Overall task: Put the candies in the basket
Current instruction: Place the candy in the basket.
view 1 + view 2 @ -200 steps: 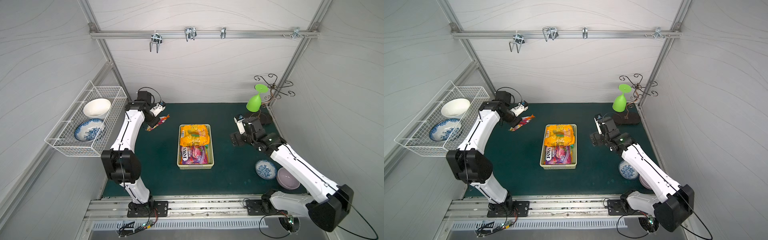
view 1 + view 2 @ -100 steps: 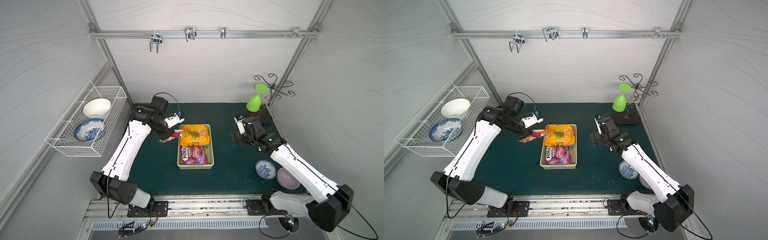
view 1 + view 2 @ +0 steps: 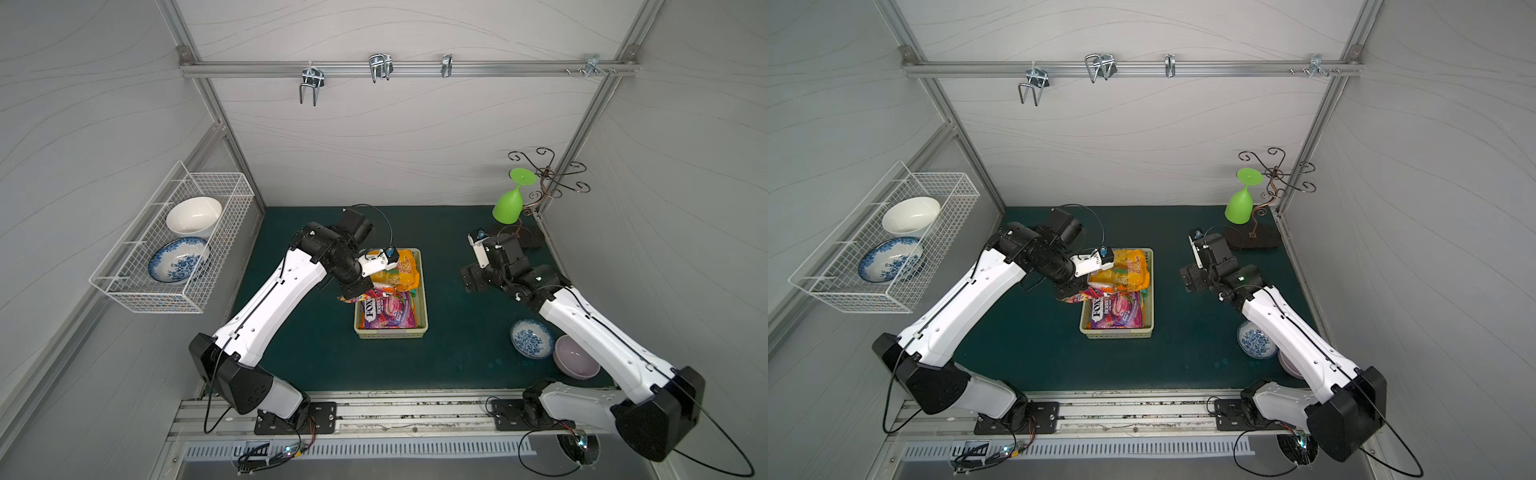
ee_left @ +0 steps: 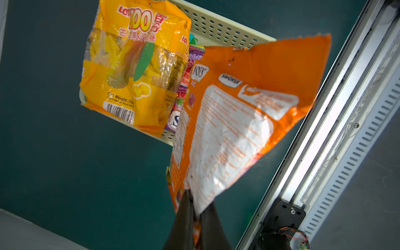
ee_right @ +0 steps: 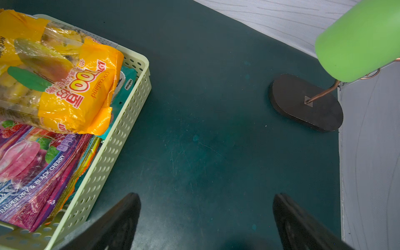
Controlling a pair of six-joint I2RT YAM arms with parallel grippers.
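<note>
top views, left arm: extended to the left rim of the pale yellow-green perforated plastic basket [image 3: 390, 332]. The left gripper [image 3: 354, 289] sat mostly under its own wrist, so the jaws weren't readable here.
top views, held item: an end of a glossy orange candy bag [image 3: 352, 297] stuck out below that gripper, across the basket's left rim, in both top views.
top views, basket load: yellow mango candy bag [image 3: 400, 270] in the far half, purple FOX'S bag [image 3: 388, 312] in the near half.
top views, right arm: right gripper [image 3: 471, 280] hovered over the dark green mat [image 3: 457, 340], right of the basket and apart from it.
left wrist, jaws: black fingers [image 4: 184, 216] pinched closed on one corner of the orange candy bag [image 4: 238, 112], printed back facing the camera.
left wrist, position: the held bag overlapped the basket [image 4: 216, 28] and the purple FOX'S bag [image 4: 190, 71]. Contact with them: couldn't tell. The yellow mango candy bag [image 4: 132, 71] overhung a rim.
right wrist, jaws: right gripper [image 5: 206, 195] stood wide apart over the mat.
right wrist, surroundings: basket wall [image 5: 121, 138] near one finger. Green plastic goblet [image 5: 357, 43] hung inverted above a black oval stand base [image 5: 307, 104].
</note>
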